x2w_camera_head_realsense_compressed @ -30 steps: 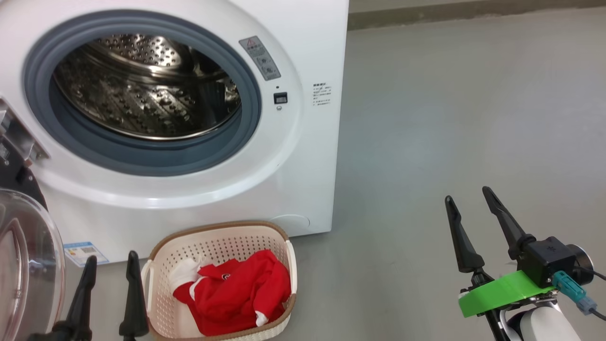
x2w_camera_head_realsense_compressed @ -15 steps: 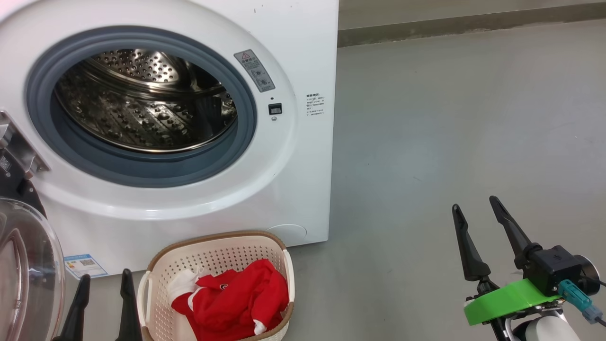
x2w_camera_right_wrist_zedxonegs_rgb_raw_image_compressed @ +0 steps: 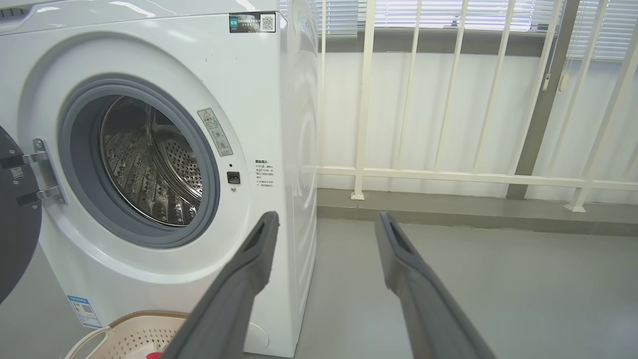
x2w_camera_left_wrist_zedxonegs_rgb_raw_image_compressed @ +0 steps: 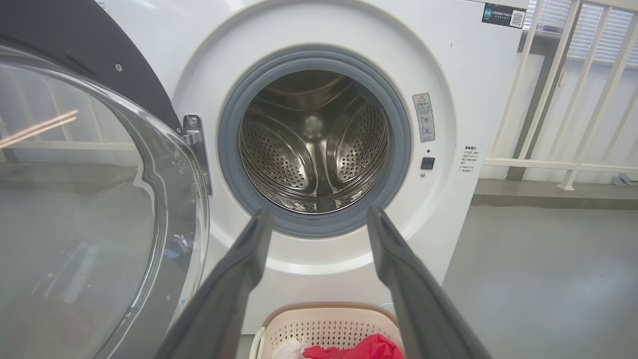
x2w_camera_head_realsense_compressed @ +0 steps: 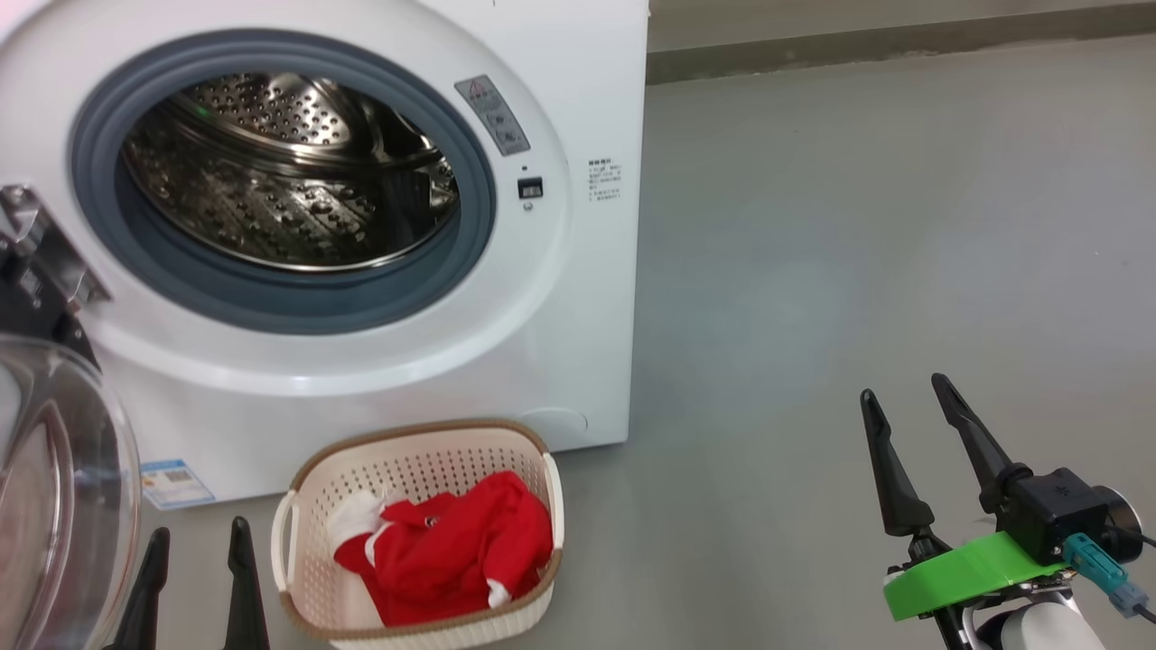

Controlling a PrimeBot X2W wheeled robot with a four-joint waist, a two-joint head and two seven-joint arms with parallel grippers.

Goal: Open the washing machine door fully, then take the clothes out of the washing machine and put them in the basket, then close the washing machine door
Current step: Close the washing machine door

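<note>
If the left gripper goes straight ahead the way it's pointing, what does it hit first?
Probably the washing machine: the left gripper aims at the lower rim of the grey gasket, open door to one side, basket below. Depth is unclear; it might enter the drum instead.

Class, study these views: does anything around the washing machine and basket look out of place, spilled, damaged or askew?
Nothing stands out. The clothes lie inside the basket, which stands upright before the washing machine. The drum looks empty, and the washing machine door stands open.
</note>
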